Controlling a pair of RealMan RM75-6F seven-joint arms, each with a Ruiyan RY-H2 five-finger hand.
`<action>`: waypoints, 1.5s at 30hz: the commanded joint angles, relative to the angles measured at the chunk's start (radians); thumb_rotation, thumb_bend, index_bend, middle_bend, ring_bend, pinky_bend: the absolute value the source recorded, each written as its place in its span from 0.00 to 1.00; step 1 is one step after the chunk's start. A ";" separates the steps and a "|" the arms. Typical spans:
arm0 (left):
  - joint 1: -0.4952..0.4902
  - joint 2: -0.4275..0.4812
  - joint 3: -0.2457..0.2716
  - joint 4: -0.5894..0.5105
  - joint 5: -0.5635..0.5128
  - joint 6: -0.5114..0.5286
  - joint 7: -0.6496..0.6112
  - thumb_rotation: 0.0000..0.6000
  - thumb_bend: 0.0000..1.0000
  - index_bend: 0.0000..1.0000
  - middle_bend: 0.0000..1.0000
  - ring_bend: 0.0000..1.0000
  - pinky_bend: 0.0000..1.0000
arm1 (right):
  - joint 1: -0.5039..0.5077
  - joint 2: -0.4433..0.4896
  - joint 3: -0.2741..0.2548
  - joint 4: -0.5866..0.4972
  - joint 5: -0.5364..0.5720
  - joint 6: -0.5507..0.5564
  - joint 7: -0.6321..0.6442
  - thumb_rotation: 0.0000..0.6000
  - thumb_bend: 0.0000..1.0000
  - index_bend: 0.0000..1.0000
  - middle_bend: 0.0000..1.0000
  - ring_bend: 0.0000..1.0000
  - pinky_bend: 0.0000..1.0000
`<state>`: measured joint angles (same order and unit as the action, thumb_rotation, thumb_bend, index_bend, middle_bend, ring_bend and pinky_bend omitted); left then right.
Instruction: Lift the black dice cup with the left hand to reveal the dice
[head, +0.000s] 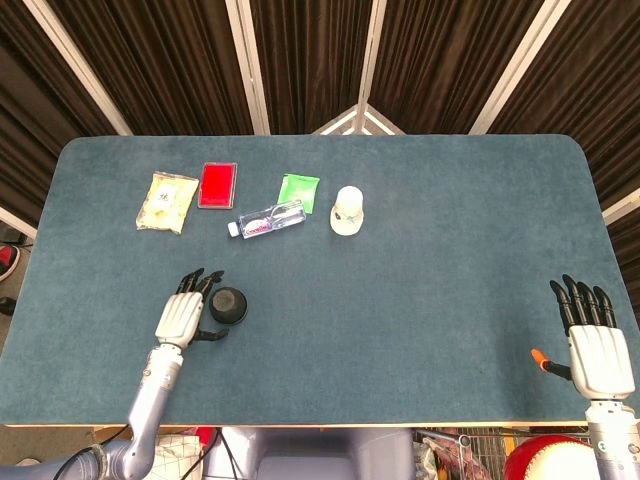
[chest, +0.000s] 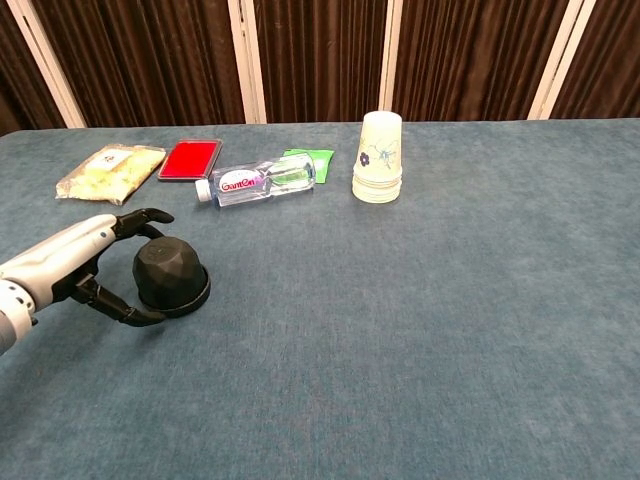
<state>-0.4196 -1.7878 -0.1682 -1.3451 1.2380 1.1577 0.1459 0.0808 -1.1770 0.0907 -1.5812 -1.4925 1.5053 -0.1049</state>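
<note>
The black dice cup (head: 229, 305) (chest: 170, 276) stands upside down on the blue table at the front left. My left hand (head: 183, 316) (chest: 75, 263) lies just to its left, fingers apart and curving around it. The thumb reaches along the near side of the cup's base and the fingers (chest: 145, 217) arch past its far side. Whether they touch the cup cannot be told. The cup sits on the table and no dice show. My right hand (head: 595, 343) hovers at the front right corner, fingers spread, holding nothing.
At the back left lie a yellow snack bag (head: 166, 201), a red case (head: 217, 184), a green packet (head: 297, 190) and a plastic bottle (head: 268, 219) on its side. A stack of paper cups (head: 347, 211) stands near the middle. The orange tip is my right hand's own thumb.
</note>
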 joint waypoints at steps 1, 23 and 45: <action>-0.002 -0.006 -0.001 0.003 -0.006 0.001 0.010 1.00 0.16 0.12 0.19 0.00 0.00 | 0.000 0.001 0.000 0.000 0.000 0.000 0.001 1.00 0.15 0.04 0.02 0.03 0.01; -0.019 -0.045 -0.014 0.045 -0.033 -0.007 0.013 1.00 0.35 0.14 0.23 0.00 0.00 | 0.002 -0.002 -0.004 0.004 0.002 -0.007 0.004 1.00 0.15 0.04 0.02 0.03 0.01; -0.025 -0.050 -0.015 0.049 -0.053 -0.012 0.033 1.00 0.38 0.17 0.33 0.00 0.00 | 0.001 0.002 -0.006 -0.006 0.010 -0.012 -0.003 1.00 0.15 0.04 0.02 0.03 0.01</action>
<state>-0.4446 -1.8370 -0.1826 -1.2961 1.1855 1.1439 0.1783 0.0771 -1.1748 0.0814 -1.5880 -1.4843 1.4979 -0.1080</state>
